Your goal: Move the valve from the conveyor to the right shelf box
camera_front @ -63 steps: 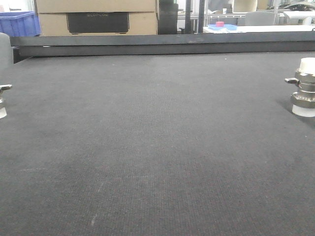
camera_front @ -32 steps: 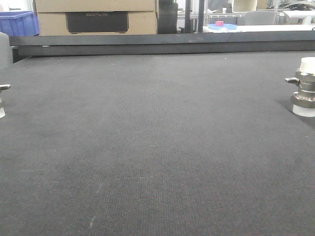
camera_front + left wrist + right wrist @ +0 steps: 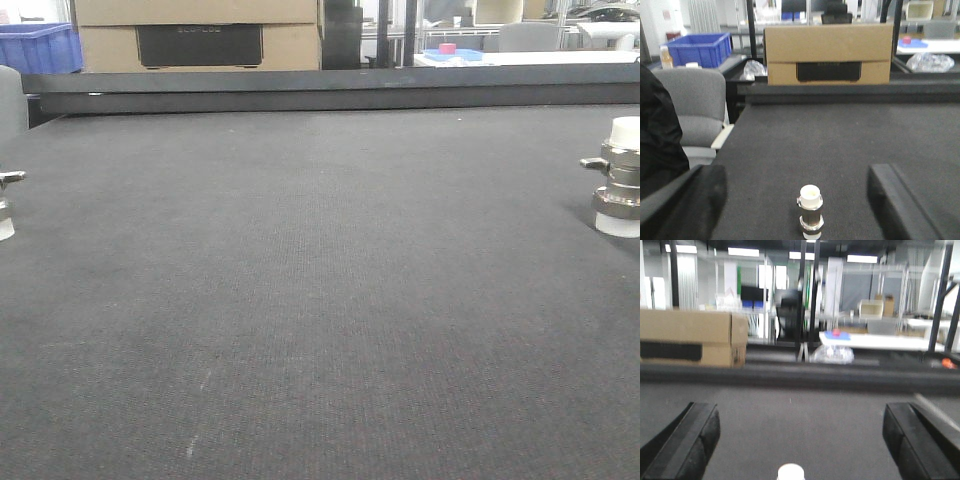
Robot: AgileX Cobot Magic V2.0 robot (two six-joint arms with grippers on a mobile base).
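The conveyor (image 3: 320,300) is a wide dark grey woven belt with a dark rail (image 3: 330,92) at its far edge. One steel valve (image 3: 620,178) with white caps stands upright at the right edge of the front view. A second valve (image 3: 5,205) is cut off at the left edge. In the left wrist view a valve (image 3: 811,212) stands upright between the fingers of my open left gripper (image 3: 797,175), touching neither. In the right wrist view my right gripper (image 3: 800,422) is open, with a valve's white cap (image 3: 790,472) low between its fingers. The shelf box is out of view.
A cardboard box (image 3: 198,35) and a blue crate (image 3: 38,47) stand beyond the rail. A grey chair (image 3: 690,107) sits off the belt's left side, with a dark garment (image 3: 655,135) beside it. Shelving and tables fill the background (image 3: 875,335).
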